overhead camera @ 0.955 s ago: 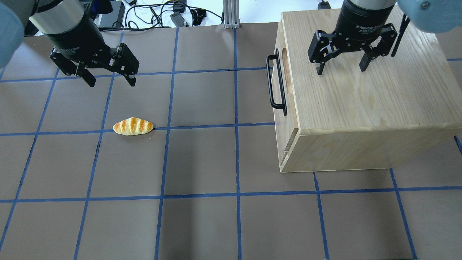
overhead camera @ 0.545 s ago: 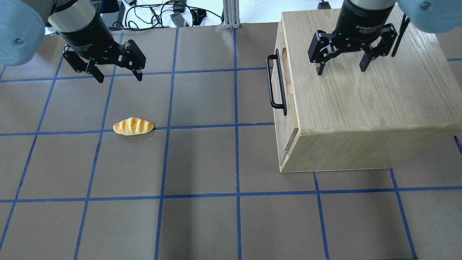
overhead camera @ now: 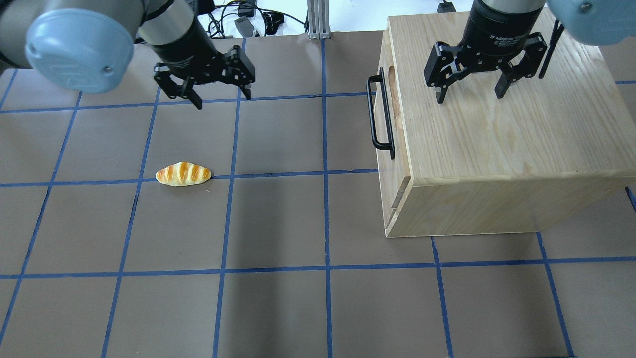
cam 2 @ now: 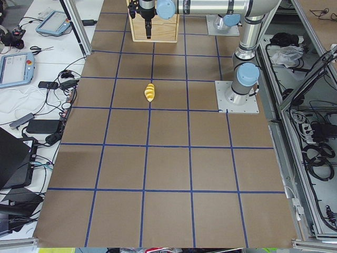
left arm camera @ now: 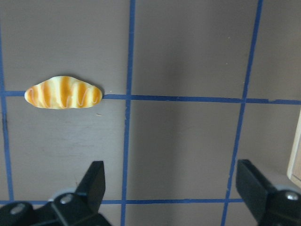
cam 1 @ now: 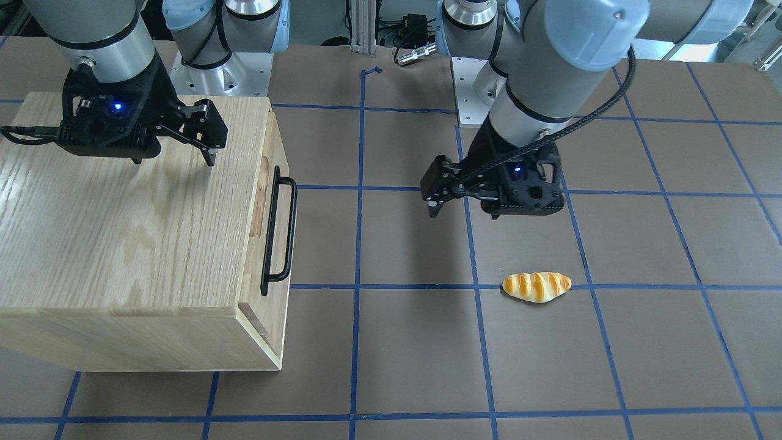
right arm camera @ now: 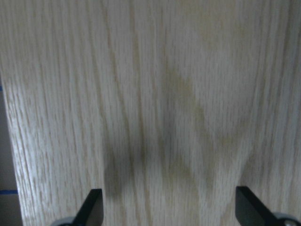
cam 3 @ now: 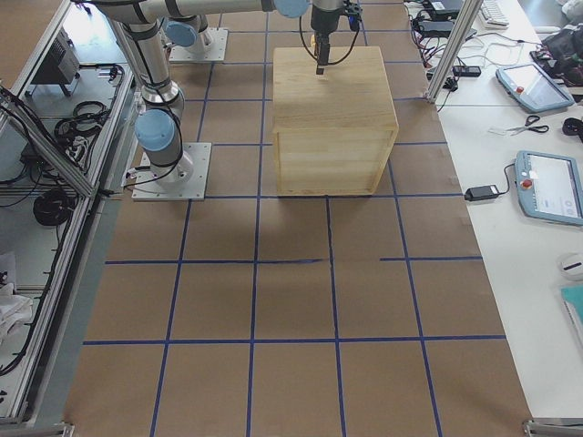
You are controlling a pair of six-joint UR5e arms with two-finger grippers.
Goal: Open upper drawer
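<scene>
So the wooden cabinet (overhead camera: 497,149) sits on the right side of the table (overhead camera: 278,223), and the upper drawer (overhead camera: 385,107) is in its left-facing front, pointing toward the middle of the table. The drawer looks pushed all the way in, flush with the cabinet, so you can't tell what's inside it. Its black bar handle (overhead camera: 373,119) sticks out to the left with nothing touching it.

The right gripper (overhead camera: 469,97) hovers just over the cabinet's top, fingers spread wide and holding nothing. Its wrist view is just wood grain between the two fingertips.

The left gripper (overhead camera: 222,98) hangs above the table left of the middle, well apart from the handle, also spread open and empty.

A little toy bread roll (overhead camera: 183,174) lies on the table on the left side, farther out from the robot's bases than the left gripper.
</scene>
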